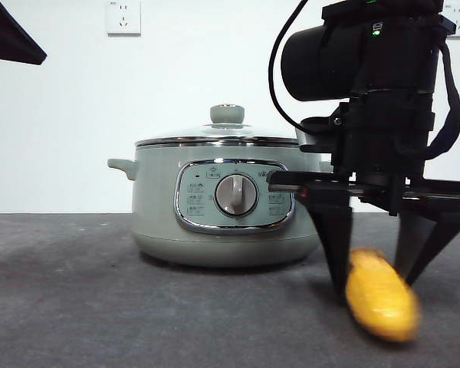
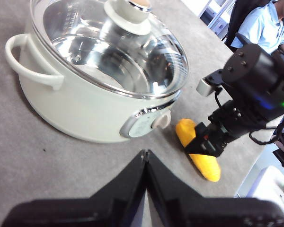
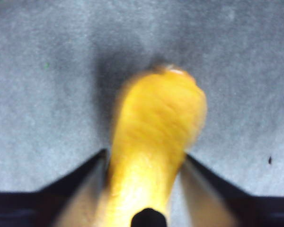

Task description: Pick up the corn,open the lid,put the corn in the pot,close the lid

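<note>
The right gripper [image 1: 372, 280] has its two jaws spread to the width of the one corn [image 1: 381, 294], which sits between them low over the table [image 1: 100, 307]. Beside it stands one pot [image 1: 215, 222] with its lid [image 1: 222, 130] on. The left gripper [image 2: 146, 158] waits apart, jaws pressed together and empty.

Blurred yellow corn [image 3: 154, 142] lengthwise between the right gripper's [image 3: 144, 189] 2 dark jaws, grey table [image 3: 42, 71] beneath.
</note>
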{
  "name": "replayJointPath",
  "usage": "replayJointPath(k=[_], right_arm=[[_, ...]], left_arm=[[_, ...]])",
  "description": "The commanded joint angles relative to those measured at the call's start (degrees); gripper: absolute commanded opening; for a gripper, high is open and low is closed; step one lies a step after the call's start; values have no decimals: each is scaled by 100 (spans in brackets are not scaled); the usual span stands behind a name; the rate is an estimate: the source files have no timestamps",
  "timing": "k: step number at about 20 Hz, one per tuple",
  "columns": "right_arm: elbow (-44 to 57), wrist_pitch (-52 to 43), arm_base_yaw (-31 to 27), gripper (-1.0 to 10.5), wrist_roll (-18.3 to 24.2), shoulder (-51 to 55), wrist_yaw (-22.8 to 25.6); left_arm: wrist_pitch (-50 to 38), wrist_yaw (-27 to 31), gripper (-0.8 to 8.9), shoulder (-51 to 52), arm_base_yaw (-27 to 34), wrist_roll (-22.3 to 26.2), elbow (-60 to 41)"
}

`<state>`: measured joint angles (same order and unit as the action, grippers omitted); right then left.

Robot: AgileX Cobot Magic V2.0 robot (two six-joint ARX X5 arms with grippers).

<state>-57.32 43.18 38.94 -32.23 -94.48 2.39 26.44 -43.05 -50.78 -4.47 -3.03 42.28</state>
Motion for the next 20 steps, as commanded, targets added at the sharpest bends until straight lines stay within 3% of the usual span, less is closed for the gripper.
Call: replayJointPath(k=[1, 4, 8, 10, 13, 14, 20], right_arm=[[4, -15, 9, -16, 229, -66, 0], [0, 160, 2, -16, 474, 57, 31], [-17, 809, 0, -16, 872, 662, 76], [-17, 1147, 0, -16, 973, 1119, 131], [-20, 1585, 0, -16, 1163, 1753, 151], [-24, 1755, 0, -16, 1172, 1967, 173], [-28, 2430, 0, -16, 1185, 2793, 170]], left_arm=[[-33, -17, -5, -238, -24, 48, 271], [131, 48, -5, -774, -153, 26, 839], [769, 804, 23, -1622, -658, 398, 1910], [1071, 1366, 192, -2151, -1001, 579, 2551], [1480, 1985, 538, -2946, -1379, 586, 3530], [1700, 2162, 602, -3265, -1506, 588, 3943], [2658, 2970, 634, -4804, -1996, 999, 6057]])
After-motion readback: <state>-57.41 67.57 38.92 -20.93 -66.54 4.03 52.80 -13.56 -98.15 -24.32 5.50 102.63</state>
